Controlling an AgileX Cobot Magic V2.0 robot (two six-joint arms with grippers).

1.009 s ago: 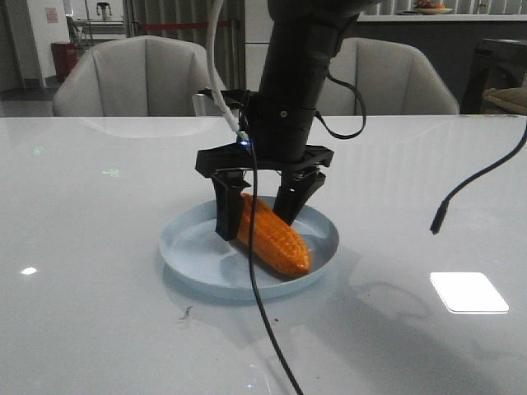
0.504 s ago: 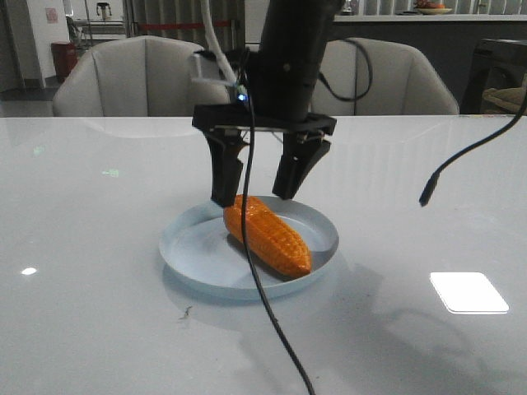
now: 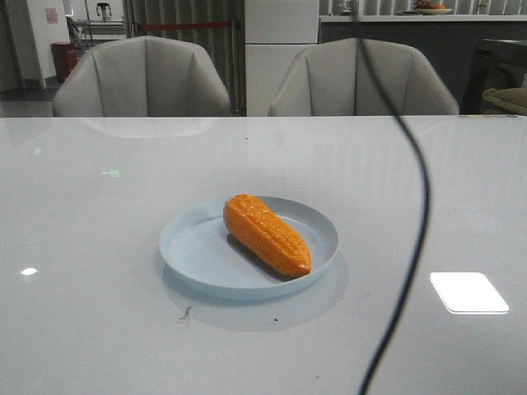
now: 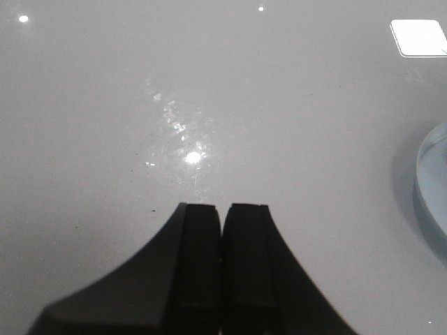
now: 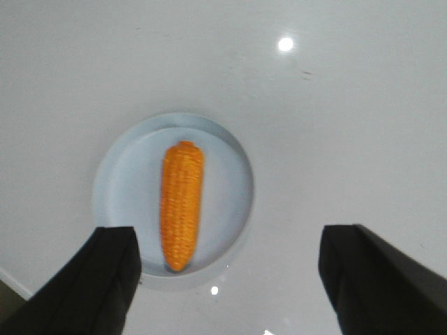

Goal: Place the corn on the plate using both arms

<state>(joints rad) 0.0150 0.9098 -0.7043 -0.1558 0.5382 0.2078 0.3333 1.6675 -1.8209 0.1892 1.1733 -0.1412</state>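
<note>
The orange-yellow corn (image 3: 266,234) lies on its side inside the pale blue plate (image 3: 189,247) near the middle of the table, its blunt tip toward the front right. Neither gripper appears in the front view. In the right wrist view my right gripper (image 5: 230,241) is open and high above, with the corn (image 5: 181,204) and the plate (image 5: 230,181) well below its spread fingers (image 5: 105,279). My left gripper (image 4: 223,209) is shut with nothing in it, over bare table, and the plate's rim (image 4: 431,174) shows at the edge of its view.
A black cable (image 3: 412,239) hangs down across the right side of the front view. Two grey chairs (image 3: 140,78) stand behind the table's far edge. A bright window reflection (image 3: 468,291) lies on the glossy tabletop at right.
My right gripper, open over the corn a second ago, rose straight up and left the front view. The corn stays lying on the plate. The hanging cable swung right.
</note>
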